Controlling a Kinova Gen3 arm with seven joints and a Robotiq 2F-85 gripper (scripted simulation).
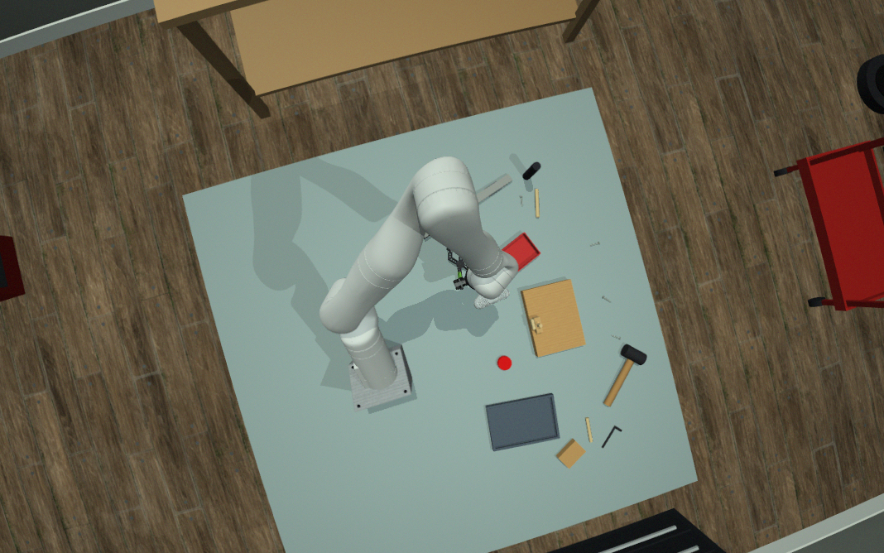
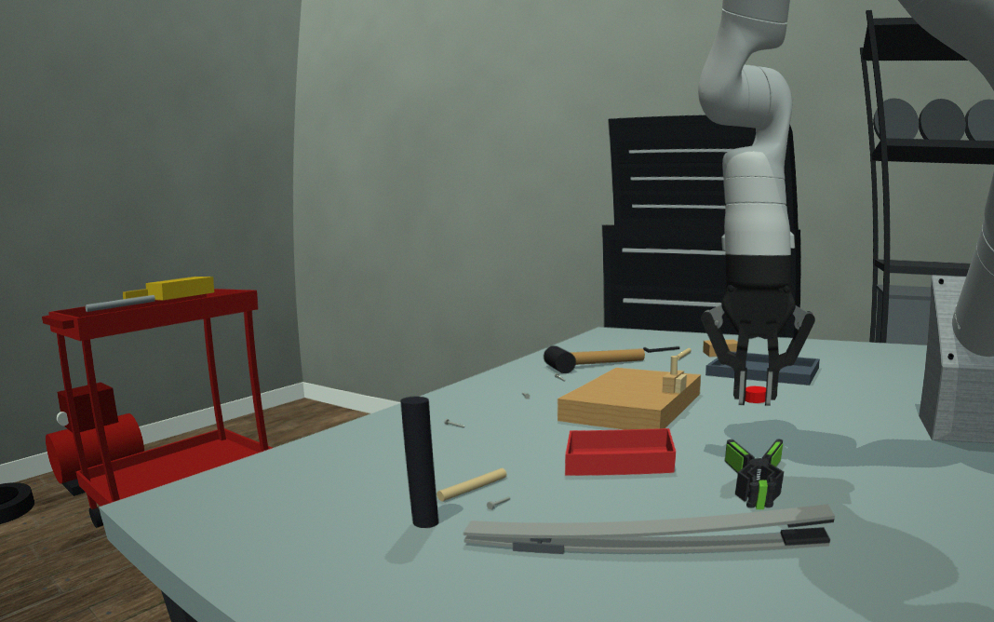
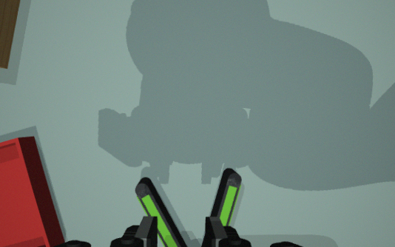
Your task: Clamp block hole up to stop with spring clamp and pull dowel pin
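Observation:
My gripper [image 1: 460,285] [image 2: 755,400] [image 3: 181,235] points down, fingers parted with nothing between them. It hangs above the handle side of the spring clamp [image 1: 459,264] [image 2: 762,493] [image 3: 152,208]. The clamp lies on the table; its black-and-green handles spread in a V beyond my fingertips in the wrist view. The bench board [image 1: 561,314] [image 2: 611,392] lies to the side. Near its edge the small wooden block and stop [image 1: 534,326] [image 2: 677,383] sit close together; I cannot tell whether anything lies between them. The dowel pin [image 2: 674,363] stands upright there.
A red tray [image 1: 521,250] [image 2: 619,463] [image 3: 22,200] lies between clamp and board. A red disc [image 1: 503,362] and a dark tray [image 1: 521,422] lie beyond. A black cylinder [image 1: 531,170] [image 2: 419,462] stands upright near long grey bars [image 1: 494,189] [image 2: 623,528]. A mallet [image 1: 619,382] lies past the board.

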